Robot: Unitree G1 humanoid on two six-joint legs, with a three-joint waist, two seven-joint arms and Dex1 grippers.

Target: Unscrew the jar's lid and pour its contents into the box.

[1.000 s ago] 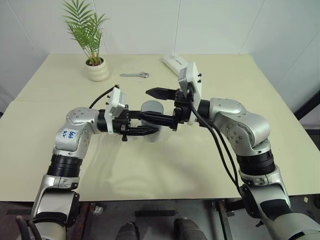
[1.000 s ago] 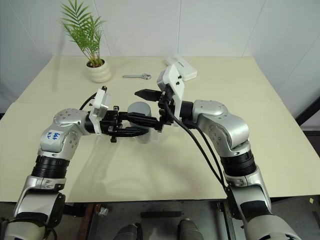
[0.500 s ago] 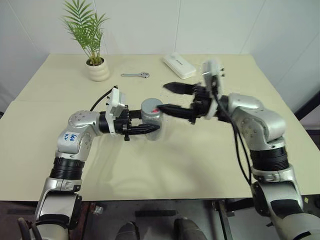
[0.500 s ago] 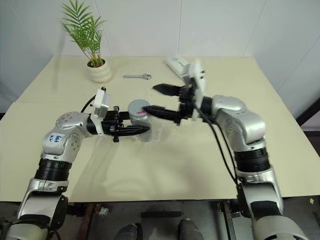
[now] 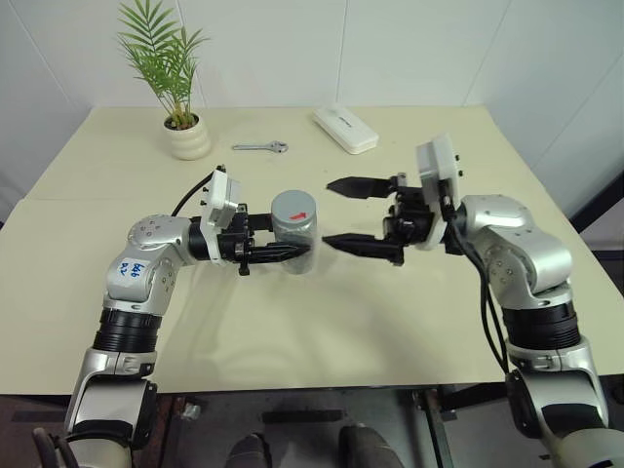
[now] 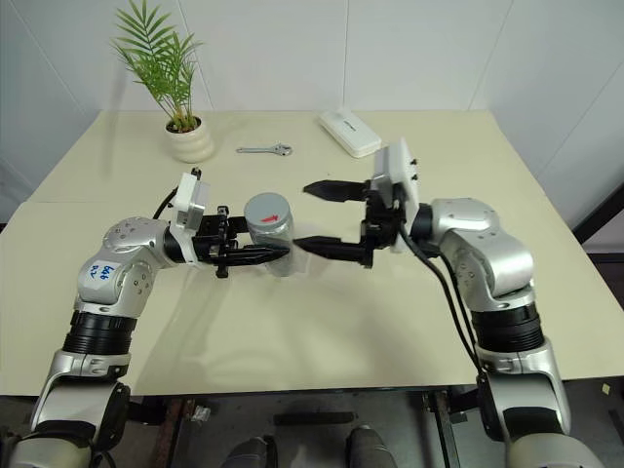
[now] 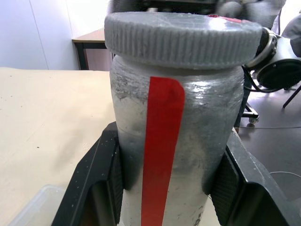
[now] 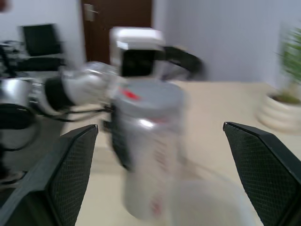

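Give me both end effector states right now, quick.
Left end effector: shut on the jar, lid on.
Right end effector: open, holding nothing, apart from the jar.

I see the jar (image 5: 293, 232) standing upright, clamped between the two fingers of my left claw (image 5: 289, 253), which grip its lower body from both sides. It is a small cloudy-clear cylinder with a red strip (image 7: 161, 155) running down its side. The lid (image 7: 182, 35), a ribbed silver-grey cap with a red mark on top, sits on it. The box (image 8: 207, 205), clear and shallow, lies just beside the jar, near my wide-spread right claw (image 5: 341, 214).
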